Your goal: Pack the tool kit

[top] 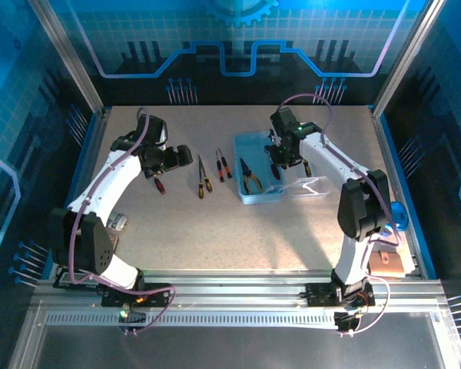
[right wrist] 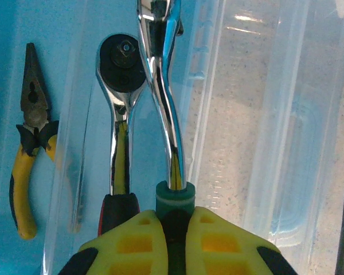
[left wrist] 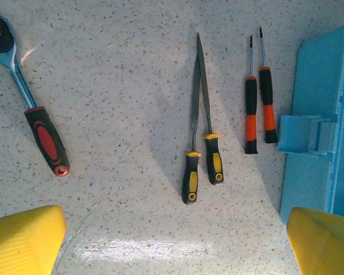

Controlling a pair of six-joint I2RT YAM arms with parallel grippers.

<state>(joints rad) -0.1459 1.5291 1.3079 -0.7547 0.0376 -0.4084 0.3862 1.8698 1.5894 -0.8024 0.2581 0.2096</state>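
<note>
Pale-blue box [top: 255, 146] sits mid-table, its clear lid [top: 307, 187] swung open on the right side. Yellow-handled pliers [right wrist: 24, 160] lie inside on the left; a ratchet [right wrist: 120, 63] with a red-black grip lies beside them. My right arm reaches forward and folds inward, so my right gripper [right wrist: 173, 220] hangs nose-down over the box, clamped tight on the green-collared grip of a chrome-shafted tool [right wrist: 163, 114]. My left arm reaches forward, and my left gripper [top: 165, 160] hovers over bare table left of the box, fingers [left wrist: 23, 240] spread wide and holding nothing. Below it lie two screwdrivers [left wrist: 258, 109], two yellow-handled files [left wrist: 202, 143] and a second ratchet [left wrist: 43, 134].
</note>
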